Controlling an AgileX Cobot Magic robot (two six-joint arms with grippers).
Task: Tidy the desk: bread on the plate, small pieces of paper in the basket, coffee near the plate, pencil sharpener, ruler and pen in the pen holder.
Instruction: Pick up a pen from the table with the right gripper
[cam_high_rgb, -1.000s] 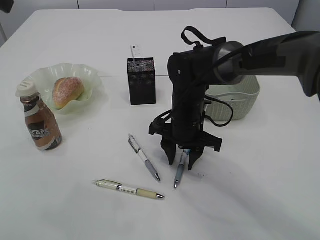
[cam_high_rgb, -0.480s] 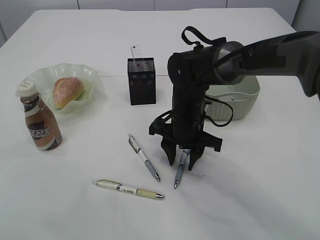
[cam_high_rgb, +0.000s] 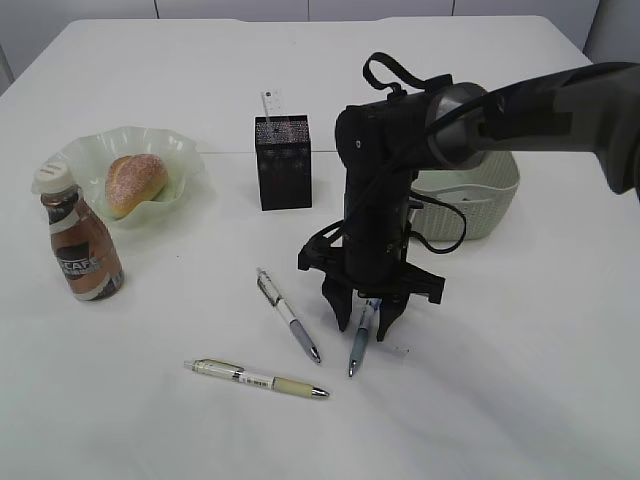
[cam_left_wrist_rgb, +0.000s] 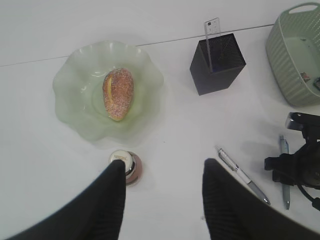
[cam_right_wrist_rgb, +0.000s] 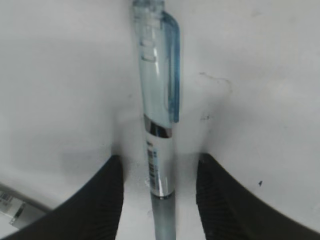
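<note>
Golden-brown sugared bread (cam_high_rgb: 135, 184) lies on the pale green ruffled glass plate (cam_high_rgb: 192, 158); three pens remain on the white surface (cam_high_rgb: 520, 380), the right gripper (cam_high_rgb: 364, 320) apart astride the pale blue pen (cam_right_wrist_rgb: 157, 120).

Item: desk (cam_high_rgb: 520, 400). Large, plain white top, matte, with rounded far corners; fills nearly the whole exterior view. A thin straight seam line crosses the surface in the left wrist view, running side to side at the far part. A few tiny dark specks mark the surface in the right wrist view.

Item: backdrop (cam_high_rgb: 230, 8). Pale grey-white panels beyond the desk's far edge, divided by faint vertical joints. Darker grey strips show at the far left and far right upper corners.

Item: lighting. Even, diffuse, from above; shadows on the desk are soft and short.
</note>
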